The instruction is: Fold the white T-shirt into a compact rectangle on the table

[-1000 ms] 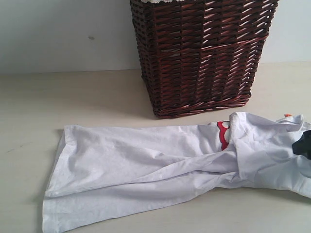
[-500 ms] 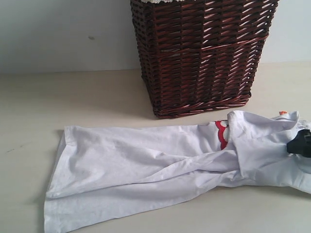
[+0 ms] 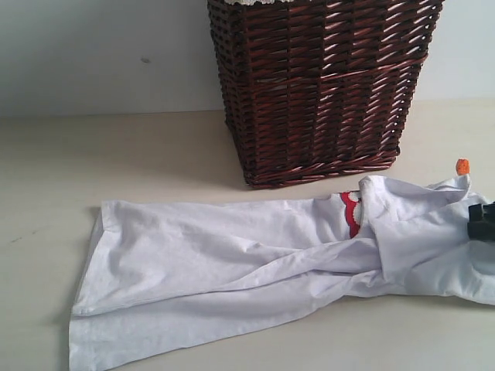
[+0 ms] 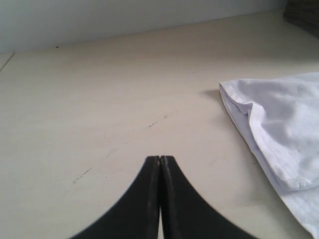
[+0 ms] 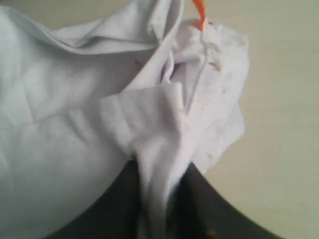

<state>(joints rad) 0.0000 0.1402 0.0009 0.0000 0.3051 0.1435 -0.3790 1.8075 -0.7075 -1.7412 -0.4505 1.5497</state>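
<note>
Your white T-shirt (image 3: 232,255) lies on the table (image 3: 77,154) as a long, loosely bunched band. In the exterior view it runs from its hem at about 8 o'clock to its collar end at 3 o'clock. Compared with a second ago, the collar end has come up: the orange neck tag (image 3: 462,165) now sits clearly higher and stands above the cloth, and the right gripper (image 3: 481,221) at the 3 o'clock edge has stayed at about the same height. The hem end has barely shifted. The fabric is thin and creased, with long folds running along the body. The upper part is doubled over itself, so only a sliver of the red-outlined lettering (image 3: 352,212) peeks out near the middle right. From the right wrist view you can see your right gripper closing on a pinched ridge of white cloth close to the collar, with the tag just beyond it. Your left gripper (image 4: 160,164) has its jaws pressed together with nothing between them. It is over bare table, apart from the hem corner of the shirt. The dark wicker basket (image 3: 317,93) stands behind the shirt at about 12 to 1 o'clock, near it but not touching.
</note>
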